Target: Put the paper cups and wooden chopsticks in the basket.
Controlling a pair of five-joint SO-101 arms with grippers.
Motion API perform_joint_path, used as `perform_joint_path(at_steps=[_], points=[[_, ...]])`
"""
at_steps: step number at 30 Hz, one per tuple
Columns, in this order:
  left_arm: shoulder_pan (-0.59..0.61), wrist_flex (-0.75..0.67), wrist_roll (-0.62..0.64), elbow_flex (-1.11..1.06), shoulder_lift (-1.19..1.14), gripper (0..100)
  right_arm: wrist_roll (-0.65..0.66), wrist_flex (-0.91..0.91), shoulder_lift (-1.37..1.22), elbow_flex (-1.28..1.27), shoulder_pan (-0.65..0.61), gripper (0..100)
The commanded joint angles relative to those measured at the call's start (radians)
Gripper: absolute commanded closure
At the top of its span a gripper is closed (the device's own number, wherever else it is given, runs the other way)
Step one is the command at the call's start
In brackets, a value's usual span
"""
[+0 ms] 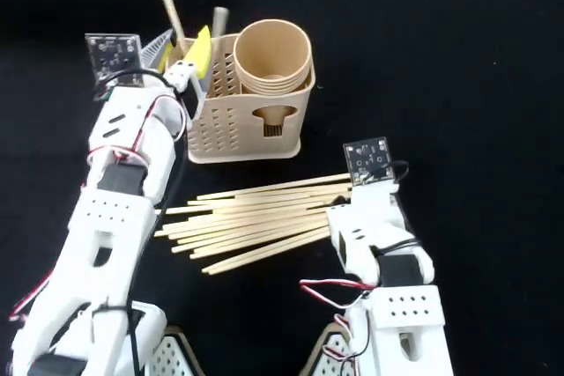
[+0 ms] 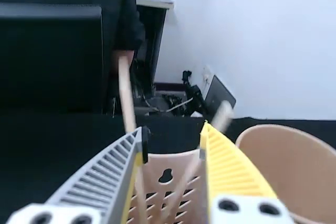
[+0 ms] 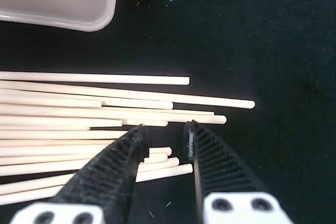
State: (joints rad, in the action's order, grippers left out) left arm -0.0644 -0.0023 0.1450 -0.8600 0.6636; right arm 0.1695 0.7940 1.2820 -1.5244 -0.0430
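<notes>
The left gripper (image 2: 172, 129) has its two jaws apart: one is grey ridged plastic, the other yellow and stepped. In the gap between them rise two upright chopsticks (image 2: 126, 93), thin pale round wooden sticks. One stands close against the grey tip and the other leans toward the yellow one. I cannot tell whether either jaw presses on them. Their lower ends drop into the basket (image 1: 238, 129), a beige plastic holder with rounded corners, walls pierced by rows of small holes, and one keyhole-shaped cutout in its front. The sticks occupy the narrow compartment beside the left arm. The wider compartment holds the paper cups (image 1: 271, 55), a nested stack of tan matte cups with round rolled rims. At least three rims show, but the exact count cannot be told.

The right gripper (image 3: 165, 128) has two black ribbed jaws, parted by a narrow gap and closed on nothing. Their tips hang just above the ends of the loose chopsticks (image 1: 264, 209). This is a fanned, overlapping bundle of at least ten straight, blunt-ended sticks. They lie flat on the black tablecloth (image 1: 458, 85), between the two white arms and just in front of the basket.
</notes>
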Motion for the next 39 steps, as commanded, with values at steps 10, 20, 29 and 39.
perform_joint_path(at_steps=[10,20,29,39], points=[[0.151,0.580,-0.005,0.028,0.586,81,-0.003,-0.021,0.010,0.008,-0.011,86.6],[0.317,1.017,-0.304,-0.140,0.614,81,-0.003,-0.009,0.002,0.071,-0.005,86.5],[0.475,1.016,-0.428,-0.440,0.494,81,0.215,0.256,-0.002,0.351,-0.051,86.5],[0.487,0.941,-0.427,-0.544,0.493,81,0.628,0.496,-0.237,0.449,-0.350,86.4]])
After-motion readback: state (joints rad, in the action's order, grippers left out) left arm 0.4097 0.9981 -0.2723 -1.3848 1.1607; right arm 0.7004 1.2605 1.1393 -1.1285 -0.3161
